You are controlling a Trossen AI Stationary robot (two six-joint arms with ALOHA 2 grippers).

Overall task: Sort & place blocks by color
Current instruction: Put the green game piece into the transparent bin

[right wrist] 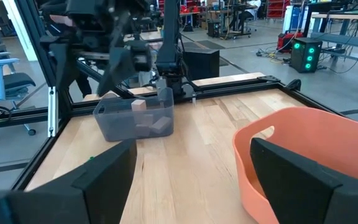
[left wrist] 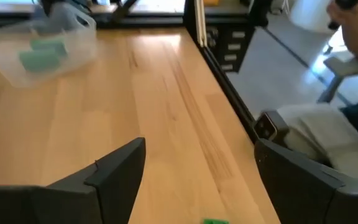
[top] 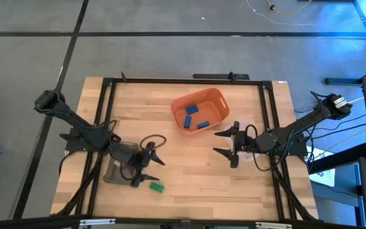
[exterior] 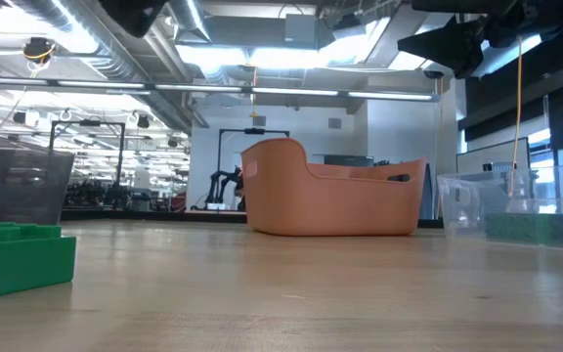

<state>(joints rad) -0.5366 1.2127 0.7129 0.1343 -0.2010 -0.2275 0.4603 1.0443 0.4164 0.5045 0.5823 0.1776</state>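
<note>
Writing shows nowhere; left end effector gapes above green block, right end effector apart.

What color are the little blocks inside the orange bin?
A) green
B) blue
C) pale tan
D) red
B: in the high view, the blocks lying inside the orange bin are all blue; the only green one there, the green block, sits on the table near the left gripper.

Left end effector is shown with fingers spread wide, held empty. Right end effector is likewise shown spread, empty.
</note>
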